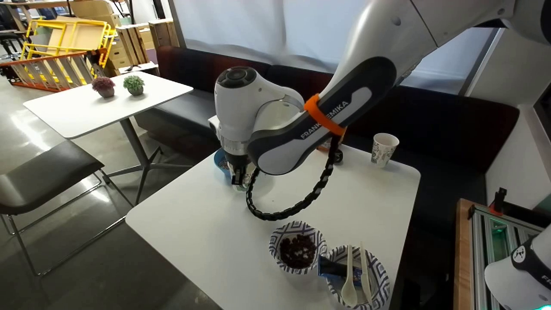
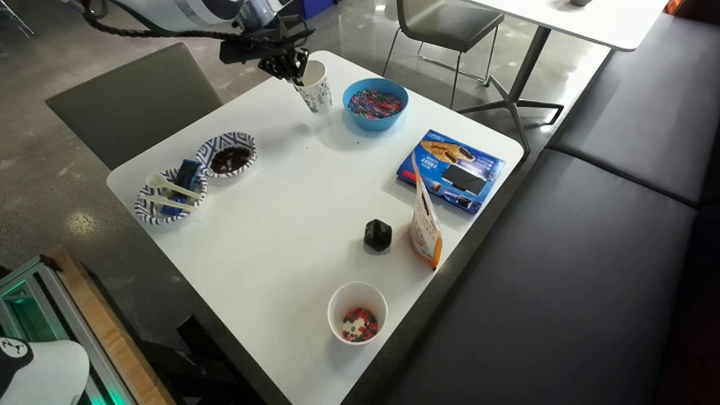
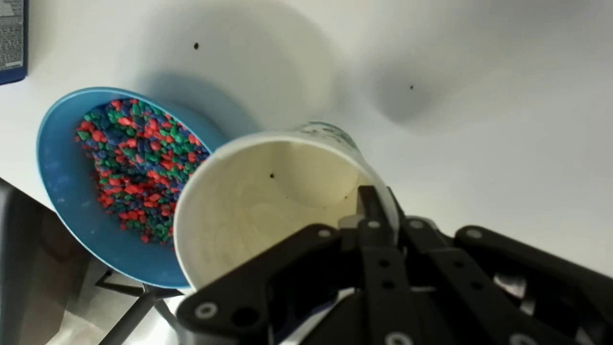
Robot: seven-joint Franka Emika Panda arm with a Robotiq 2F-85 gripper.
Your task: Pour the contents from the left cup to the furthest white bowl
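Observation:
My gripper (image 1: 237, 177) is shut on the rim of the left cup (image 2: 316, 95), one finger inside and one outside the wall, as the wrist view (image 3: 381, 199) shows. The cup is whitish with a leaf pattern and leans slightly. Its pale inside (image 3: 249, 215) holds only a few dark specks. Its base is clear of the table. The furthest white bowl (image 2: 209, 151) has a dark-patterned rim and dark brown contents. It also shows in an exterior view (image 1: 276, 246), well away from the gripper. The wrist view does not show it.
A blue bowl (image 2: 365, 122) of coloured bits stands beside the held cup. A patterned bowl (image 1: 381, 271) with utensils and a packet touches or nearly touches the brown-filled bowl. A second cup (image 2: 342, 298), a pouch (image 2: 424, 228), a blue box (image 2: 484, 163) and a black object (image 2: 377, 235) stand elsewhere.

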